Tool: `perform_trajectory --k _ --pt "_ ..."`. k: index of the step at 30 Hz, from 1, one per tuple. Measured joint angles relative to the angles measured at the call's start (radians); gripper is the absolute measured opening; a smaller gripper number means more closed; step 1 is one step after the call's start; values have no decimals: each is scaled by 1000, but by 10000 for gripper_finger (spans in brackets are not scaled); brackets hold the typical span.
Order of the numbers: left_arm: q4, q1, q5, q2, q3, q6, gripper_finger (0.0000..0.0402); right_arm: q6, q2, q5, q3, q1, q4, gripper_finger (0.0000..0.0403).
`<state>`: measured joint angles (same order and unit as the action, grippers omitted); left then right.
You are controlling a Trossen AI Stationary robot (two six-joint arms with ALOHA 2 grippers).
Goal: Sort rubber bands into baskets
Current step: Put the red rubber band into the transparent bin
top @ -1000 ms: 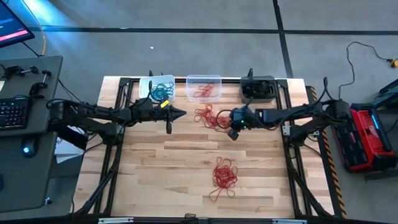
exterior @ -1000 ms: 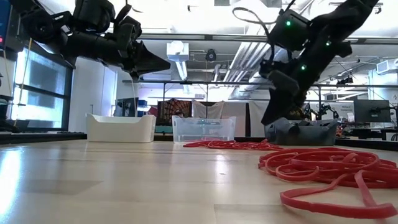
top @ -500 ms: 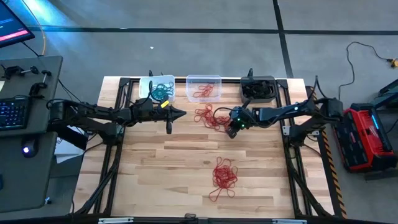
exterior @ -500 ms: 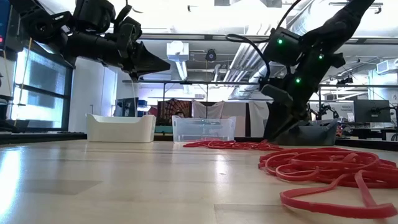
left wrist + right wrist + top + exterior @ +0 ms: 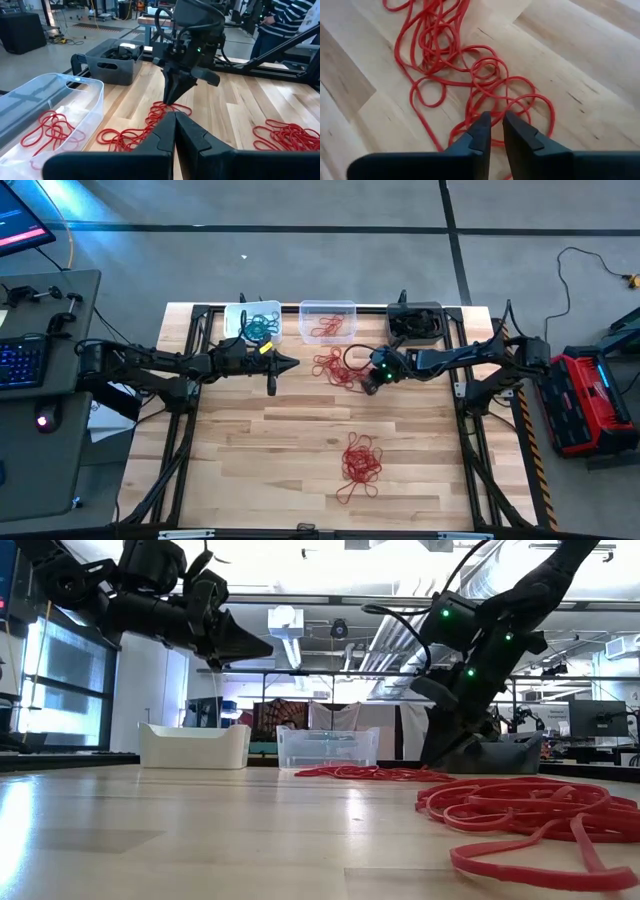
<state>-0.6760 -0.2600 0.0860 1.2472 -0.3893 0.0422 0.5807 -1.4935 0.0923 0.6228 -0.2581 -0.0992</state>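
Three small rectangular plastic baskets [image 5: 328,321] stand in a row along the wooden table's [image 5: 250,450] far edge. One bunch of thin red rubber bands [image 5: 337,366] lies just before the middle basket; another [image 5: 360,460] lies well apart, nearer the front edge.

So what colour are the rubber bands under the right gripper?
Red: the rubber bands show best in the right wrist view.

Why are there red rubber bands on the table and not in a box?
Two tangles of red rubber bands lie loose on the wood: one pile just before the clear basket, by the right gripper, and another pile farther off. They are unsorted, not spilled.
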Motion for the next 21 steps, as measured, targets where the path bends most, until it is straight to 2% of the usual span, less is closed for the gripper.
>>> perform_trajectory --k 7,12,16,21 --pt "1 0 0 0 0 7 0 179 0 -38 0 -6 -6 101" --pt "-1 0 0 0 0 7 0 205 0 -41 0 -6 -8 133" --pt "-1 0 0 0 0 7 0 203 0 -19 0 -10 1 125" --pt "-1 0 0 0 0 7 0 204 0 -23 0 -10 3 83"
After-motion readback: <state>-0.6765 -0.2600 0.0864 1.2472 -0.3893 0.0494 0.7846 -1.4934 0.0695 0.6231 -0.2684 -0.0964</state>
